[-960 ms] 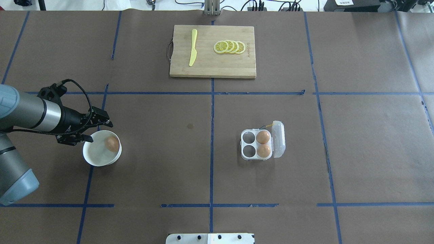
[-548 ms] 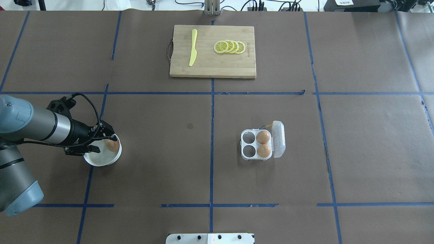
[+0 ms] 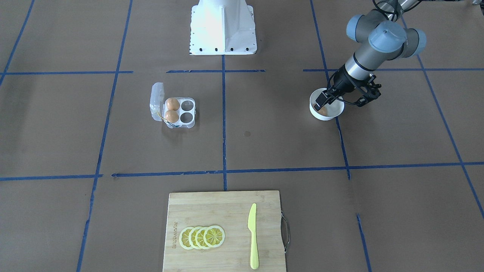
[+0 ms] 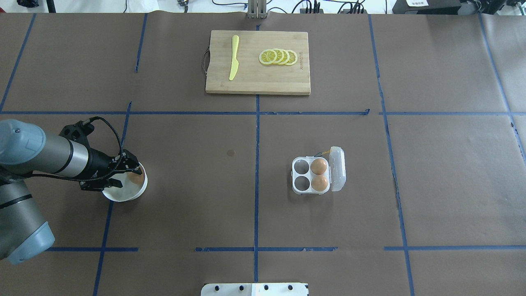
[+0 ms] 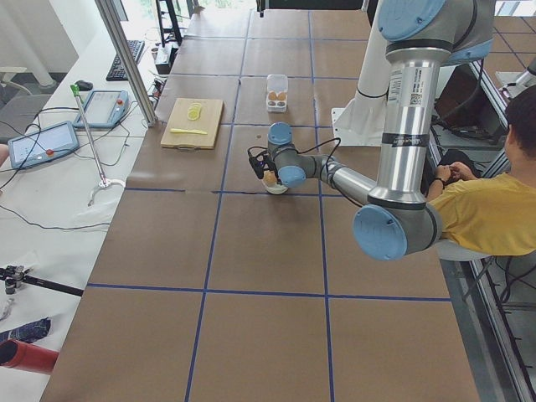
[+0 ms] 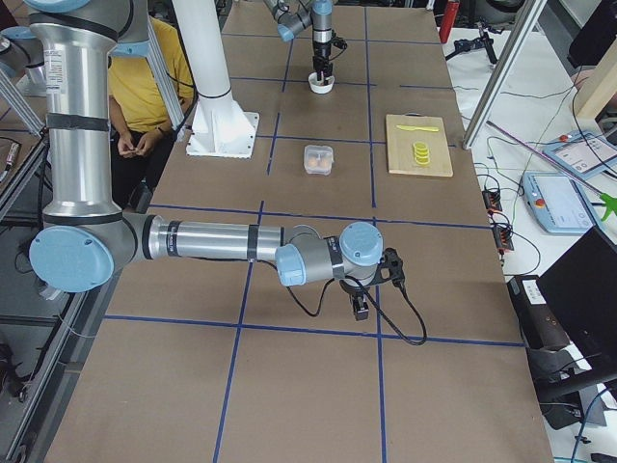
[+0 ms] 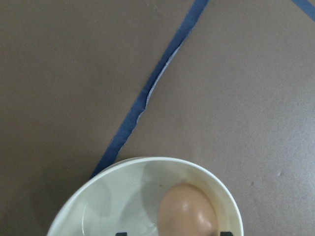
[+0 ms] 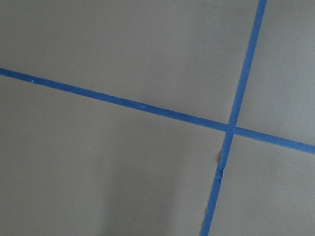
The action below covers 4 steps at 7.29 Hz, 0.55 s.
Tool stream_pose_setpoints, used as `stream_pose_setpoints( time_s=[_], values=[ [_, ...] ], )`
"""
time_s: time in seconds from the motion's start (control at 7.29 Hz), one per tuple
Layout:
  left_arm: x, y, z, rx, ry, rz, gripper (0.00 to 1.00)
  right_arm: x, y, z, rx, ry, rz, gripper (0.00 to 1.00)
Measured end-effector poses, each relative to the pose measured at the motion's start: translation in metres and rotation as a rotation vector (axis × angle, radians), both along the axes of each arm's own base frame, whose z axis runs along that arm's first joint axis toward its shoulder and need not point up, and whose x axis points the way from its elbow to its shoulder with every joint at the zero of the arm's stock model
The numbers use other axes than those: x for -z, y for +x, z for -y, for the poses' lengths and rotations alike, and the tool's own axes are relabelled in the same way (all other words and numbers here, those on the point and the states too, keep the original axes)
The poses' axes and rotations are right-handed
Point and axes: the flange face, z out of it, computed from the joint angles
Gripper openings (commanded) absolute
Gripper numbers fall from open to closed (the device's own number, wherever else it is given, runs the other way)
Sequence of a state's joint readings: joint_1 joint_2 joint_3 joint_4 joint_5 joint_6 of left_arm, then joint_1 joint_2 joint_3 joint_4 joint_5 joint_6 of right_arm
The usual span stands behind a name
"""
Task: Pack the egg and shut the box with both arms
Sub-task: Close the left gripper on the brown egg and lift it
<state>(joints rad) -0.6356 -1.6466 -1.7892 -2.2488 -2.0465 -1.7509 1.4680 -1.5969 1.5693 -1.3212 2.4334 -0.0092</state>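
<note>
Orange-brown egg (image 7: 187,209) lies in white bowl (image 7: 147,162), table's left. Around it the left gripper (image 4: 128,174) is spread, fingers either side. Open-lidded box (image 4: 301,176) right of centre, two eggs (image 4: 319,166) in lid-side cells. State of right gripper (image 6: 360,311): open. Stamp on board (image 4: 254,78) unreadable.

A wooden cutting board (image 4: 257,80) lies near the table's far edge, with a yellow knife (image 4: 234,57) on its left part and four overlapping lemon slices (image 4: 278,57) on its right. A round white bowl (image 4: 130,194) sits on a blue tape line (image 4: 103,230).
</note>
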Motion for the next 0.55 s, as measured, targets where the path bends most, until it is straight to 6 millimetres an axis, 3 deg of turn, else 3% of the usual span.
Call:
stream_pose_setpoints(
  time_s=[0.27,0.55],
  values=[
    [-0.0029,0.0025,0.0012,-0.002,-0.002,0.005,0.67,0.0006,0.0,0.0001,0.001,0.002,0.0,1.0],
    [-0.0039,0.0044,0.0014,-0.005,-0.002,0.008,0.57,0.0004,0.0,0.0001,0.001,0.002,-0.001,1.0]
  ],
)
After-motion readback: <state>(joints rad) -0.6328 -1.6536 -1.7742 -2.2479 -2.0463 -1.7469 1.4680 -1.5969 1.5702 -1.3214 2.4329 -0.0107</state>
